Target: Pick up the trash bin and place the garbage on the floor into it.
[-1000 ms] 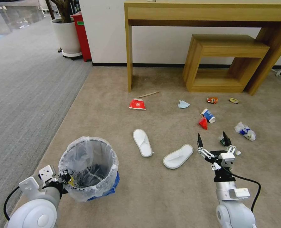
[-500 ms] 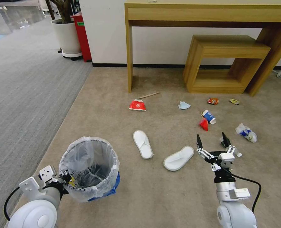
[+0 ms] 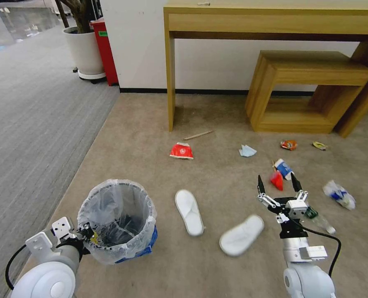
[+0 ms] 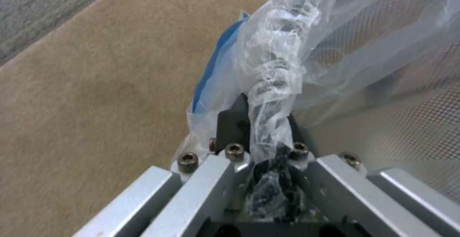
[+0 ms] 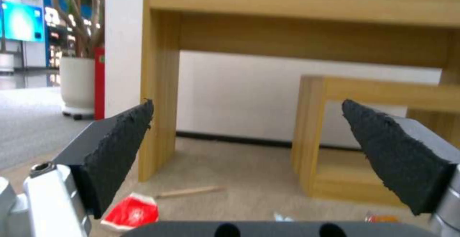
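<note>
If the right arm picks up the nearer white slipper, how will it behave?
The nearer white slipper looks thin and flat, so probably light and floppy, sagging from a toe or heel pinch. Its soft fabric likely grips well in the open right pincer.

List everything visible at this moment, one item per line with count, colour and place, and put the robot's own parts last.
trash bin: 1, blue with clear liner, near left on the floor
slippers: 2, white, mid-floor, the second to its right
paper cup: 1, red-white, flattened, below the table
wooden stick: 1, tan, by the table leg
wrappers: pale blue one mid-floor, yellow one far right
can: 1, orange, crushed
cup and red scrap: beyond right gripper
bag: 1, white-blue, right
bottle: 1, clear, beside right gripper
table, low shelf: wood, by wall
planter, red box: far left
left gripper: shut on bin rim
right gripper: open, above floor
</note>
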You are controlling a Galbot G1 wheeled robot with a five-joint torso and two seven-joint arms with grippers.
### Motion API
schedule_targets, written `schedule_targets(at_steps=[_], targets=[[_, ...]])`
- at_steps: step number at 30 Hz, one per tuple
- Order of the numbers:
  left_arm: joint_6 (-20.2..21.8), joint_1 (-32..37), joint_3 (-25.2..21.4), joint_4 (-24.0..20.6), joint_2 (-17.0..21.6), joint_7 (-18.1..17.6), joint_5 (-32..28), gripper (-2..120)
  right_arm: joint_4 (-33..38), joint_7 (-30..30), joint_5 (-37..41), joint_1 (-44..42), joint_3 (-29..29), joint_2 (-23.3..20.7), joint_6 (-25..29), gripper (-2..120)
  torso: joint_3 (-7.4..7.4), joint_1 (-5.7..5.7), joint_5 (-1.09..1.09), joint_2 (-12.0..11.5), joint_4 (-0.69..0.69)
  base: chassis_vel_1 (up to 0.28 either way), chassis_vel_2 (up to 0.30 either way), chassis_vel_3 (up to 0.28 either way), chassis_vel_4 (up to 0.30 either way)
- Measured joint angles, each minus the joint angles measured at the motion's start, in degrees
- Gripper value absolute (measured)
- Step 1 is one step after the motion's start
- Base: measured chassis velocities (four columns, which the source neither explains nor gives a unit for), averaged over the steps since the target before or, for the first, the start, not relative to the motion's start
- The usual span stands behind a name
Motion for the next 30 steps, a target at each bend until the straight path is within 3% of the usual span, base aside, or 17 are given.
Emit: schedule_targets(at_steps=[8,11,12,16,17,20,21,24,30], targets=[[0.00,0.27,-0.04,-0.18,0.10,-0.01,0.19,0,1.38,5.73,4.88,-0.49,-1.61,-1.28,-7.30,100,-0.04,-0.01,-0.02,0.01,0.00,0.009,0.004,-0.002,0.004],[0.00,0.29,0.12,-0.18,0.06,-0.02,0.51,0,3.07,11.62,10.04,-0.76,-3.27,-2.17,-15.26,100,-0.04,-0.01,-0.02,0.01,0.00,0.019,-0.013,-0.012,0.008],[0.00,0.29,0.12,-0.18,0.06,-0.02,0.51,0,3.07,11.62,10.04,-0.76,-3.27,-2.17,-15.26,100,-0.04,-0.01,-0.02,0.01,0.00,0.000,0.000,0.000,0.000],[0.00,0.43,0.25,-0.37,-0.01,-0.02,0.84,0,7.43,25.52,22.63,-0.44,-6.35,-4.21,-34.47,100,-0.03,-0.01,-0.02,0.01,0.00,0.000,0.000,0.000,0.000],[0.00,0.43,0.25,-0.37,-0.01,-0.02,0.84,0,7.43,25.52,22.63,-0.44,-6.35,-4.21,-34.47,100,-0.03,-0.01,-0.02,0.01,0.00,0.000,0.000,0.000,0.000],[0.02,0.47,0.40,-0.52,-0.02,-0.04,1.04,0,10.29,36.45,38.50,1.37,-7.84,-5.59,-47.71,100,-0.03,-0.01,-0.02,0.01,0.01,0.000,0.000,0.000,0.000],[0.02,0.47,0.40,-0.52,-0.02,-0.04,1.04,0,10.29,36.45,38.50,1.37,-7.84,-5.59,-47.71,100,-0.03,-0.01,-0.02,0.01,0.01,0.000,0.000,0.000,0.000],[0.02,0.59,0.50,-0.56,-0.09,-0.04,1.26,0,10.80,42.57,49.40,3.29,-9.04,-5.96,-53.95,100,-0.03,-0.01,-0.02,0.00,0.00,0.000,0.000,0.000,0.000],[0.02,0.87,0.87,-0.57,-0.63,-0.04,2.17,0,3.93,44.90,52.08,6.98,-11.31,-5.71,-56.01,100,-0.03,-0.01,-0.02,0.00,0.01,0.000,0.000,0.000,0.000]])
